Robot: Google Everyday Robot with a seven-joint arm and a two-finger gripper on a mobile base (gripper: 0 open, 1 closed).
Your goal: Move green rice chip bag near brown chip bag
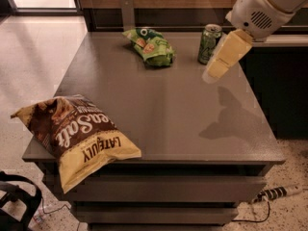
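Note:
The green rice chip bag (150, 46) lies at the far middle of the grey table (168, 109). The brown chip bag (79, 135) lies at the near left corner, its yellow end hanging over the front edge. My gripper (220, 61) hangs above the table's far right part, to the right of the green bag and just in front of the green can. It holds nothing.
A green drink can (210, 43) stands upright at the far right of the table, close behind my gripper. A wooden wall and a metal bracket (127, 12) are behind the table. A power strip (276, 194) lies on the floor at right.

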